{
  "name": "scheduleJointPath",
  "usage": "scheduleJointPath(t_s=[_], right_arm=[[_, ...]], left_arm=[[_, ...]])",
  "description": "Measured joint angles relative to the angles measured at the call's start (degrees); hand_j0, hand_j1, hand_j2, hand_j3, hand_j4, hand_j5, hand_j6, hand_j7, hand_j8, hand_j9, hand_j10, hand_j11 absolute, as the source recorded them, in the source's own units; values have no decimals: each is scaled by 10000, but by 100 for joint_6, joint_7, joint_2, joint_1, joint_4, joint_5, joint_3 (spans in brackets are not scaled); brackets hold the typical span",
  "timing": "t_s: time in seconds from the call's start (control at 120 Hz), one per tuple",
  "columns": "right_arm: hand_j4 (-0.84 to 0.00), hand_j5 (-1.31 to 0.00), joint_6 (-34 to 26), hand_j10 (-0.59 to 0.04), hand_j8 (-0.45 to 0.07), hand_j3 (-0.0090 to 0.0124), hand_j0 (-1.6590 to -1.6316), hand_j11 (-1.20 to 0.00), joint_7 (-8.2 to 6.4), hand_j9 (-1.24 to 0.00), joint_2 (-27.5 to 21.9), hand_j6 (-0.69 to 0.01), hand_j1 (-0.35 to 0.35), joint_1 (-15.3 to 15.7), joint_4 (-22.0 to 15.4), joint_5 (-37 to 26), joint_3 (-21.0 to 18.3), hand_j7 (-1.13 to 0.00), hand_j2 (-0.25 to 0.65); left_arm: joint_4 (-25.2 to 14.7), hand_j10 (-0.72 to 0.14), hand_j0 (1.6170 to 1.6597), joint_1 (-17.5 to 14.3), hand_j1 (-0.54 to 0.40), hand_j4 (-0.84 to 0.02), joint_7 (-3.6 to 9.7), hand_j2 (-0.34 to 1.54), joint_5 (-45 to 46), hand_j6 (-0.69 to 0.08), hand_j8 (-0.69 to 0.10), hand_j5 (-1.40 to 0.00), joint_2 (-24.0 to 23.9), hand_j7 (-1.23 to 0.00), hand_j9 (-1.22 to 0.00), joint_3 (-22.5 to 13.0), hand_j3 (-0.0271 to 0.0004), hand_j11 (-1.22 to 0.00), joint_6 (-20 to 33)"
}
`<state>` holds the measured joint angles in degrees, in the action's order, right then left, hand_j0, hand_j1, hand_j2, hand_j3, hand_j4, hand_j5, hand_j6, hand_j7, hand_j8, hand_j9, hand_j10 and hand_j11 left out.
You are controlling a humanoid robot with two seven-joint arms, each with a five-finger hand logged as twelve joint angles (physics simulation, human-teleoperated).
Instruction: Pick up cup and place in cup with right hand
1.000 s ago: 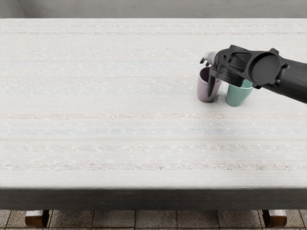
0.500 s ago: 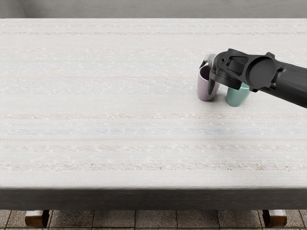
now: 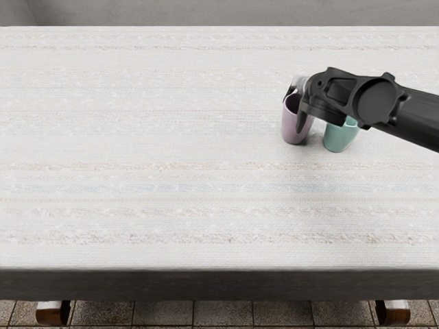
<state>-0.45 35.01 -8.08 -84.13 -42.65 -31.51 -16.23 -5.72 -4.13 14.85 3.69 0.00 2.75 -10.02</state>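
Note:
A mauve cup (image 3: 291, 127) stands upright on the right part of the table. My right hand (image 3: 297, 106) is shut on it near the rim, with the thumb at its near right side and the other fingers behind the far side, mostly hidden. Just to the right stands a teal cup (image 3: 338, 138), its upper part covered by the hand and wrist. The two cups are apart at their bases. My left hand is out of view.
The right forearm (image 3: 416, 118) reaches in from the right edge, passing above and behind the teal cup. A pale striped cloth covers the table (image 3: 171, 151), whose front edge runs along the lower part of the view.
The fingers of my right hand have curled down behind the mauve cup. That cup has shifted very slightly away from the front edge. The teal cup has stayed put.

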Motion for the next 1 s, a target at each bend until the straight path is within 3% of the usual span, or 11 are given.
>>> scheduleJointPath(t_s=[0.008, 0.017, 0.025, 0.033, 0.092, 0.183, 0.333, 0.375, 0.425, 0.717, 1.0], right_arm=[[-3960, -5795, 6, -3859, -3221, -4, -16517, -5809, 0, -5791, -1, -3502, 280, -2, 2, 1, 2, -5622, -1192], [-3956, -5815, 12, -3875, -3322, -41, -16510, -5799, -1, -5779, -4, -3525, 84, -4, 3, 5, 3, -5634, -947], [-3967, -5832, 18, -3886, -3276, -8, -16511, -5818, -1, -5798, -5, -3556, 118, -6, 5, 4, 5, -5645, -960], [-3986, -5838, 23, -3902, -3214, -5, -16512, -5833, -1, -5812, -6, -3562, 161, -9, 8, 2, 7, -5656, -955], [-4132, -5859, 61, -4040, -3010, -20, -16513, -5897, -1, -5874, -16, -3457, 384, -25, 19, -6, 18, -5734, -830], [-4399, -5982, 109, -4274, -2955, -13, -16502, -6063, -1, -6036, -39, -3339, 532, -62, 28, 3, 27, -5944, -816], [-4484, -6481, 190, -3767, -2441, -13, -16486, -6623, -1, -6542, -85, -2876, 1127, -155, 24, 37, 36, -6237, -54], [-4475, -6584, 231, -3788, -2471, -5, -16478, -6721, -1, -6638, -108, -2895, 936, -192, 18, 46, 35, -6285, -214], [-4588, -6557, 272, -3915, -2551, -19, -16469, -6737, -1, -6660, -141, -2965, 639, -252, 8, 44, 34, -6332, -505], [-4738, -6619, 617, -4000, -2550, -7, -16478, -6808, 0, -6754, -433, -2887, 614, -768, -134, 171, 26, -6524, -1027], [-4725, -6661, 759, -4014, -2522, -2, -16506, -6814, -1, -6769, -813, -2839, 648, -1018, -446, 262, 23, -6616, -945]], left_arm=[[0, 0, 16581, 0, 3491, -3, 0, -2, 0, -4, -3, 2, 0, 2, 3, 1, 1, 3, 0], [0, 0, 16581, 0, 3491, -3, 0, -2, 0, -4, -3, 2, 0, 2, 3, 1, 2, 4, 0], [0, 0, 16581, 0, 3491, -3, 0, -2, 0, -4, -3, 2, 0, 2, 3, 1, 1, 4, 0], [-1, 0, 16581, 0, 3491, -3, 0, -2, 0, -4, -3, 2, 0, 2, 3, 2, 1, 3, 0], [-1, -1, 16581, 0, 3491, -4, 0, -2, 0, -4, -3, 2, 0, 2, 2, 1, 1, 3, 0], [0, -2, 16581, 0, 3491, -4, 0, -1, 0, -4, -4, 1, 0, 1, 2, 1, 1, 2, 0], [0, -2, 16581, 0, 3491, -4, 0, 0, 0, -5, -4, 1, 0, 1, 1, 0, 0, 2, 0], [0, -2, 16581, 0, 3491, -4, 0, 0, 0, -5, -4, 1, 0, 1, 1, 0, 0, 2, 0], [0, -2, 16581, 0, 3491, -4, 0, 0, 0, -5, -4, 0, 0, 1, 1, 0, 0, 2, 0], [1, -2, 16581, 9, 3491, -4, 0, 0, 0, -5, -4, 0, 0, 0, 1, -8, 0, 1, -1], [1, -3, 16581, 9, 3491, -4, 1, 0, 0, -5, -4, 0, 0, 0, 0, -17, 0, 1, 0]])
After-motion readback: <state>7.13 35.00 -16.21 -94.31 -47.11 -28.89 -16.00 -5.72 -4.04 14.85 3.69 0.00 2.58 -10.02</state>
